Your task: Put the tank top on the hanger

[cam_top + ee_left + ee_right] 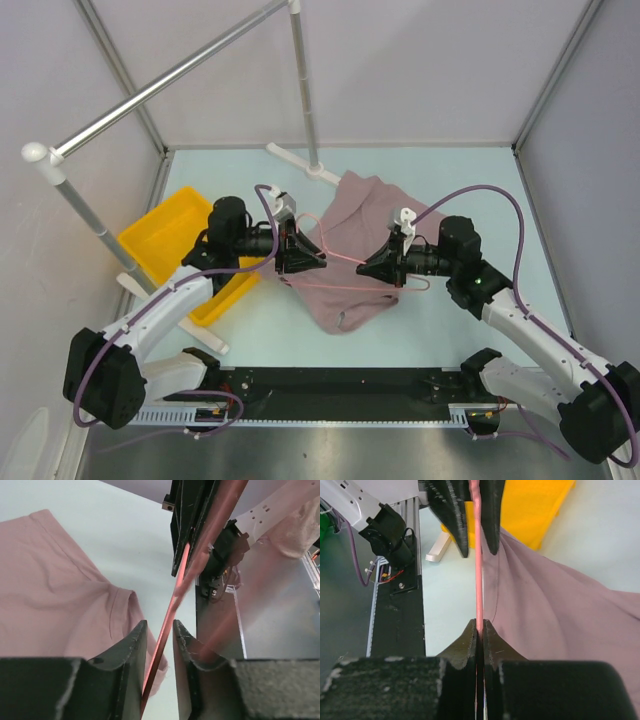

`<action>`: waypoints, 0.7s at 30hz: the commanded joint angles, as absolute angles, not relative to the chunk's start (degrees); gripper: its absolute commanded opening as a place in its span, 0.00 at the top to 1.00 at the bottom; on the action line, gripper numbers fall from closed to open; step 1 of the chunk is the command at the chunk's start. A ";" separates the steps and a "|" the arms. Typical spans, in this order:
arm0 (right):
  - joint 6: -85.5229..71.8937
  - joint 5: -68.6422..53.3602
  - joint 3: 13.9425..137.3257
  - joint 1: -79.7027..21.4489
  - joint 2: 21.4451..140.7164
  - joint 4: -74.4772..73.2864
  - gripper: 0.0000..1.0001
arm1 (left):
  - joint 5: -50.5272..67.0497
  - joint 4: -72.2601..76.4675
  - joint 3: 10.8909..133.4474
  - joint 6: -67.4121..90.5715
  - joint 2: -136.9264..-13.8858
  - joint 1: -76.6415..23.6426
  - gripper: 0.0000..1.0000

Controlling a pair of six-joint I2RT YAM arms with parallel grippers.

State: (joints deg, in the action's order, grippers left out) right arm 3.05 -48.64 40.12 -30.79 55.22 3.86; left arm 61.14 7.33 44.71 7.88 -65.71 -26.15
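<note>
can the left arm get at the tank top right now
Probably, though not at once: the left pincer straddles the wire of the hanger, fingers apart. The tank top lies just beside and below it, and the right pincer grips the hanger, so backing off the wire should free it.

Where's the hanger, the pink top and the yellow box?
hanger [479, 580]: right wrist view, on its straight wire.
pink top [365, 205]: top view, on the cloth of its far half.
yellow box [160, 238]: top view, on its bare bottom.
</note>
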 commanded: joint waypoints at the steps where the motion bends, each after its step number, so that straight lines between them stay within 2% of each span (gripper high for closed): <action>1: 3.51 -49.40 42.89 -30.85 54.49 6.77 1.00 | 63.98 9.58 45.88 7.82 -64.87 -27.25 0.76; 2: 3.52 -49.13 42.80 -30.76 54.49 6.77 1.00 | 63.81 9.58 45.79 7.74 -64.69 -27.33 0.87; 4: 3.60 -48.34 42.71 -30.15 54.67 6.77 1.00 | 63.37 9.58 45.44 7.56 -64.25 -27.51 0.99; 8: 3.69 -45.36 41.93 -29.09 54.75 8.25 1.00 | 62.67 9.67 45.00 7.29 -63.37 -27.68 1.00; 13: 2.20 -41.23 40.43 -26.72 55.63 12.56 0.94 | 61.35 9.76 44.39 7.29 -62.14 -28.56 1.00; 16: 1.85 -38.42 41.04 -26.19 56.34 12.74 0.73 | 59.07 9.06 44.73 7.47 -61.53 -29.62 1.00; 17: 1.58 -37.80 41.22 -25.93 56.34 12.57 0.59 | 58.28 8.27 45.08 7.12 -61.52 -30.32 1.00; 18: 1.32 -36.49 41.39 -25.67 56.34 12.66 0.51 | 56.44 6.09 45.61 6.16 -61.44 -30.67 1.00; 21: 0.36 -32.72 42.36 -24.44 55.46 11.52 0.36 | 53.80 1.87 48.33 4.66 -62.05 -32.25 1.00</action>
State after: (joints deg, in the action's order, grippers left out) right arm 1.43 -41.10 40.10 -26.17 56.36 7.70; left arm 56.38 6.66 44.77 7.01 -63.20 -30.35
